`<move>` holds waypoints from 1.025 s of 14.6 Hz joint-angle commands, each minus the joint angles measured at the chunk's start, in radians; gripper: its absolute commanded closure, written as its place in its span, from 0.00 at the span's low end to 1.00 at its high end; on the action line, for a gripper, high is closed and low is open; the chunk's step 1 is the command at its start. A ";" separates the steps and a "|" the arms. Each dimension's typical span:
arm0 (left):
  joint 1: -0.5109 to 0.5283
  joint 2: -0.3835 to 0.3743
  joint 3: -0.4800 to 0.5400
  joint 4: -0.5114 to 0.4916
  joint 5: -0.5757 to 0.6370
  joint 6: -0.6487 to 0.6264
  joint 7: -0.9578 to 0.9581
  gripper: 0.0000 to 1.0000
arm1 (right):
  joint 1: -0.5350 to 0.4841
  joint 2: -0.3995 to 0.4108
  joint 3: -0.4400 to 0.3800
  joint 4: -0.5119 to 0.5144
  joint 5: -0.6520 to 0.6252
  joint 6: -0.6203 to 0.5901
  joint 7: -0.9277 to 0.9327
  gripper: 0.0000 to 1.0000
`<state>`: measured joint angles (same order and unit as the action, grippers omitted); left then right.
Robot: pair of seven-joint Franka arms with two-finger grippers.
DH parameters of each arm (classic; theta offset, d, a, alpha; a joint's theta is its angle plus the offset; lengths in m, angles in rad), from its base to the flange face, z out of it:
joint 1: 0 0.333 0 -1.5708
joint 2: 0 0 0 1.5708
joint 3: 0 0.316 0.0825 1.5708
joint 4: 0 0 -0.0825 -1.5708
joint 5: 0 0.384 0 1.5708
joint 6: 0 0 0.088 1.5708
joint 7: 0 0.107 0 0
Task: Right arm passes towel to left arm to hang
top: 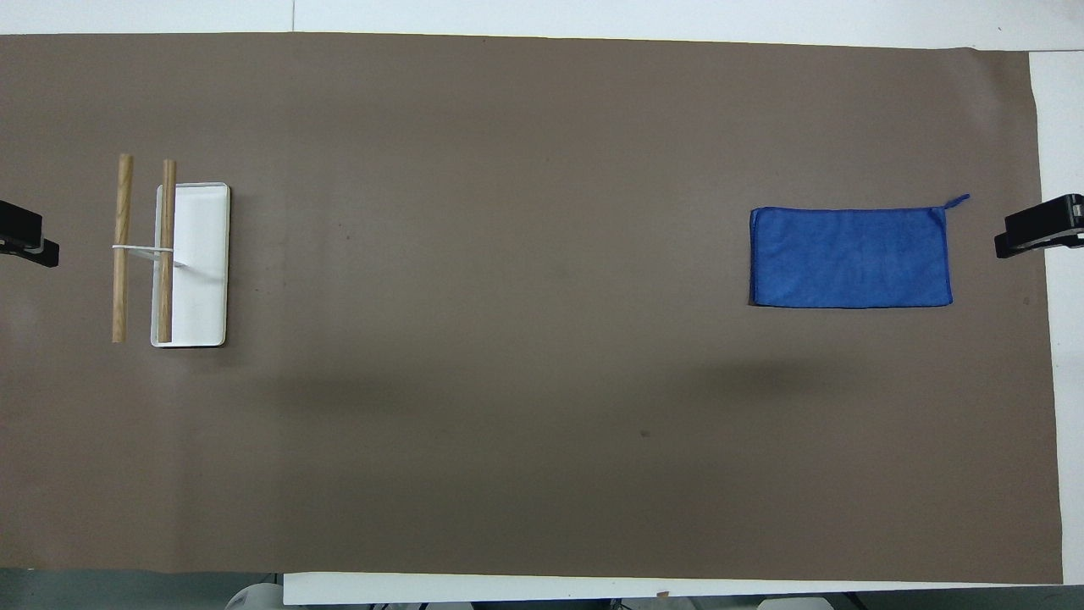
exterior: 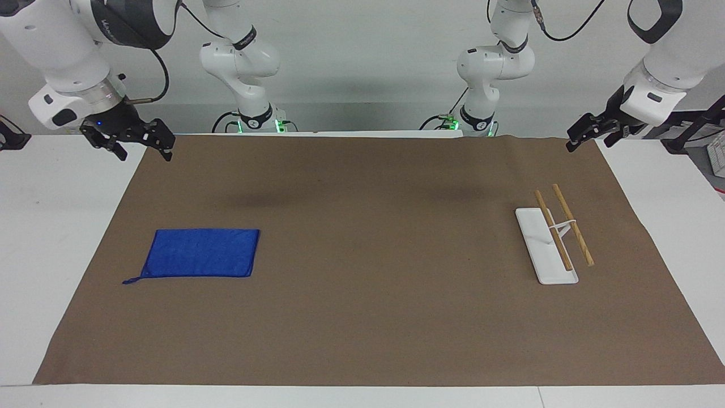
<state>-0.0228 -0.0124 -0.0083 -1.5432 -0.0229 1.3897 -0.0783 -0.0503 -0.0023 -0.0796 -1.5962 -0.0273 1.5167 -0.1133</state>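
Observation:
The blue towel [exterior: 199, 253] lies flat on the brown mat toward the right arm's end of the table, its loop tag at the corner farthest from the robots. It also shows in the overhead view [top: 850, 257]. My right gripper [exterior: 144, 152], with a blue light, hangs open and empty in the air over the mat's edge, apart from the towel; its tip shows in the overhead view [top: 1037, 230]. My left gripper [exterior: 588, 143] hangs open and empty over the mat's edge at the left arm's end, and shows in the overhead view [top: 25, 237]. Both arms wait.
A rack with a white base [exterior: 545, 246] and two wooden bars [exterior: 573, 224] stands toward the left arm's end; it also shows in the overhead view [top: 201, 263]. The brown mat [exterior: 374, 294] covers most of the white table.

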 commanded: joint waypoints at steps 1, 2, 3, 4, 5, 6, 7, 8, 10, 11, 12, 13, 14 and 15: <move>0.001 -0.017 0.002 -0.015 -0.006 0.009 0.005 0.00 | -0.014 -0.016 0.009 -0.036 0.003 0.014 -0.031 0.00; 0.001 -0.017 0.002 -0.015 -0.006 0.009 0.003 0.00 | -0.013 -0.016 0.011 -0.036 0.003 0.016 -0.034 0.00; 0.001 -0.017 0.002 -0.015 -0.006 0.009 0.005 0.00 | -0.011 -0.015 0.011 -0.037 0.003 0.016 -0.037 0.00; 0.001 -0.015 0.002 -0.015 -0.006 0.009 0.003 0.00 | -0.013 -0.008 0.009 -0.040 0.004 0.022 -0.039 0.00; 0.001 -0.015 0.002 -0.015 -0.006 0.009 0.003 0.00 | -0.013 -0.005 0.006 -0.050 0.004 0.054 -0.037 0.00; 0.001 -0.015 0.002 -0.015 -0.006 0.009 0.005 0.00 | -0.013 -0.004 0.004 -0.082 0.006 0.094 -0.037 0.00; 0.001 -0.017 0.002 -0.015 -0.006 0.009 0.003 0.00 | -0.013 -0.004 0.000 -0.126 0.006 0.156 -0.039 0.00; 0.001 -0.015 0.002 -0.015 -0.006 0.009 0.003 0.00 | -0.013 -0.001 -0.002 -0.175 0.007 0.222 -0.046 0.00; 0.001 -0.017 0.002 -0.015 -0.006 0.009 0.003 0.00 | -0.017 0.021 -0.003 -0.290 0.041 0.397 -0.097 0.00; 0.001 -0.017 0.002 -0.015 -0.006 0.009 0.005 0.00 | -0.022 0.044 -0.006 -0.342 0.071 0.487 -0.130 0.00; 0.001 -0.017 0.002 -0.015 -0.006 0.009 0.003 0.00 | -0.022 0.067 -0.014 -0.373 0.096 0.552 -0.170 0.00; 0.001 -0.015 0.002 -0.015 -0.006 0.009 0.005 0.00 | -0.023 0.099 -0.018 -0.395 0.113 0.604 -0.221 0.00; 0.001 -0.015 0.002 -0.015 -0.006 0.009 0.003 0.00 | -0.031 0.134 -0.023 -0.405 0.124 0.658 -0.279 0.00; 0.001 -0.017 0.002 -0.015 -0.006 0.011 0.003 0.00 | -0.043 0.166 -0.026 -0.418 0.131 0.709 -0.331 0.00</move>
<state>-0.0228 -0.0124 -0.0083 -1.5432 -0.0229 1.3897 -0.0783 -0.0666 0.1204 -0.1038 -1.9859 0.0716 2.1451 -0.3399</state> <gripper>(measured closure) 0.000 0.000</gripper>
